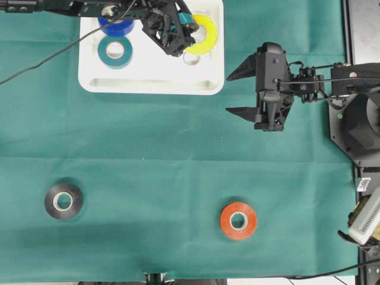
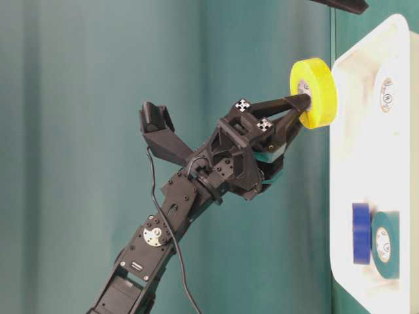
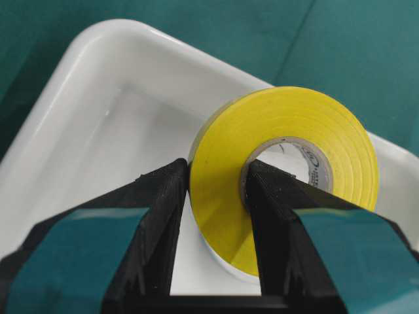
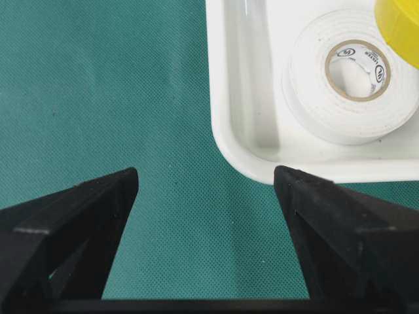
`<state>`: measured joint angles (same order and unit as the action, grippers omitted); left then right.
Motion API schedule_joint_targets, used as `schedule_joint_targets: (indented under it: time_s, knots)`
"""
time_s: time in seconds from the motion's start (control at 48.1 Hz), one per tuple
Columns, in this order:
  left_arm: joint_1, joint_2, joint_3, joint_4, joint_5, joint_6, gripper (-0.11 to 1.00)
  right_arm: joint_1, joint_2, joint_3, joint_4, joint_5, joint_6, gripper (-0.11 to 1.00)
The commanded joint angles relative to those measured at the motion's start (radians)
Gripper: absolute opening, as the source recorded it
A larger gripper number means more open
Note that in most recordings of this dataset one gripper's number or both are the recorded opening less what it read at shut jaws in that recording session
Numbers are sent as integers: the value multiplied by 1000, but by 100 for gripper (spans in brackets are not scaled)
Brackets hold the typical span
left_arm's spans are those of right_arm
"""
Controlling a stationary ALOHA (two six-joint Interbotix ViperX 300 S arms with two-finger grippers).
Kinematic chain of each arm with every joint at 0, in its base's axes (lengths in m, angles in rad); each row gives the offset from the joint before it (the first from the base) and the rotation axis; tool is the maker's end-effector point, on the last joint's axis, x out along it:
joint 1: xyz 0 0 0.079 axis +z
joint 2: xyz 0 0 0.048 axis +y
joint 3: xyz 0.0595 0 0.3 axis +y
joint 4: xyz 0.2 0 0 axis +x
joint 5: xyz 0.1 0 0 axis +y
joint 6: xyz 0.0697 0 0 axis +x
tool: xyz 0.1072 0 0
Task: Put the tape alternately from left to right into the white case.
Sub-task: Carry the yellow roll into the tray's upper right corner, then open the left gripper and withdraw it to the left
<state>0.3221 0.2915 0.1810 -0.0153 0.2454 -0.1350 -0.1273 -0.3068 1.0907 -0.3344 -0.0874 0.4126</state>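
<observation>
My left gripper [image 3: 219, 173] is shut on the yellow tape [image 1: 203, 34], one finger through its core and one outside. It holds the roll tilted above the right part of the white case [image 1: 151, 86]. In the case lie a blue tape [image 1: 116, 27], a teal tape [image 1: 115, 51] and a white tape [image 4: 353, 98]; the white one sits just below the yellow roll. A black tape [image 1: 63, 200] and a red-orange tape [image 1: 238, 220] lie on the cloth near the front. My right gripper [image 1: 228, 94] hangs open and empty over the cloth beside the case's right corner.
A green cloth [image 1: 178, 154] covers the table. The right arm's base and other equipment [image 1: 362, 119] stand along the right edge. A black cable [image 1: 41, 59] runs from the left arm across the back left.
</observation>
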Motion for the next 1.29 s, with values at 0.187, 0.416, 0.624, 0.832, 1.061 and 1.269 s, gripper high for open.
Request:
schedule_joint_targets:
  time_s: [0.187,0.416,0.624,0.832,1.061,1.269]
  knots:
    - [20,-2,6,-3,-12,-2,28,-2,-14,-8,3,-8,0,58]
    - [21,0,9,-3,-11,3,28,0,-14,-8,3,-9,2,58]
    - [15,0,14,-3,-12,43,28,-2,-12,-8,5,-9,2,58]
    - [0,-3,18,-3,-12,78,72,0,-14,-9,5,-9,2,58]
    - [-2,-14,20,-3,-12,78,98,-2,-14,-9,5,-9,2,58]
    - [-9,-35,32,-3,-14,80,98,-2,-14,-8,5,-8,18,58]
